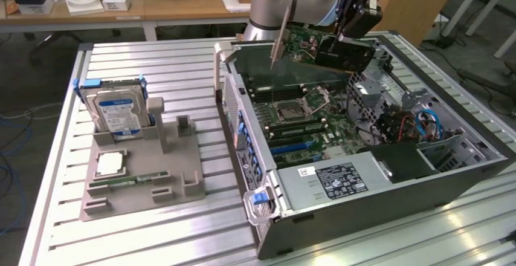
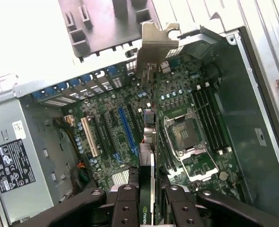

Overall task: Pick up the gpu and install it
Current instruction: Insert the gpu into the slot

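Pinching the gpu (image 1: 322, 47) along its upper edge, the jaws hold the card upright in the upper centre of the exterior view, over the far end of the open computer case (image 1: 463, 169). In the wrist view the card runs edge-on between the black jaws, with its silvery bracket (image 2: 154, 42) at the far end. Small green-and-white lettering on the edge nearest the camera appears to read NVIDIA. The power supply (image 1: 339, 178) in the case's near corner carries a black-and-white sticker, its print too small to read.

At the left of the exterior view a hard drive (image 1: 118, 112) with a blue-and-white label stands upright in a grey holder tray (image 1: 181, 163) — its wording is also illegible. A green memory stick (image 1: 129, 181) lies in the same tray.

Everything sits on a bench (image 1: 161, 66) of ribbed aluminium slats. Behind it, at the upper left, a wooden desk (image 1: 185, 6) holds white boxes (image 1: 84, 3), and cables (image 1: 14, 124) trail on the floor at the far left.
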You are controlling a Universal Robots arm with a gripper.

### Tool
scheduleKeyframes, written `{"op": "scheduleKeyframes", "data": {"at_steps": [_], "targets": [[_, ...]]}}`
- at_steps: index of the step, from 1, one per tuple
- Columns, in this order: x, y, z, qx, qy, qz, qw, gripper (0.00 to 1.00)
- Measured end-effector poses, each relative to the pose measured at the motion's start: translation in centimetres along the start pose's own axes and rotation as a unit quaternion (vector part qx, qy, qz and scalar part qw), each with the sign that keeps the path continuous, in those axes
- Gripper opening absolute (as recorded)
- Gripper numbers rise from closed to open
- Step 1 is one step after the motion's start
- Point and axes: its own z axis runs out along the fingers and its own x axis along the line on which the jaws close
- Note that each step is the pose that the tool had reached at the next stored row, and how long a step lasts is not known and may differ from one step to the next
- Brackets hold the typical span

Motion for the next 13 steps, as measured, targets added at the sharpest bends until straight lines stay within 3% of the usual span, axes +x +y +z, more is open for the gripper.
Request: {"op": "scheduleKeyframes", "data": {"at_steps": [5,13], "targets": [[0.0,0.0,0.02,-0.0003,0.0032,-0.033,0.9994,0.26],[0.0,-0.01,0.07,-0.0006,0.0073,-0.077,0.997,0.26]]}}
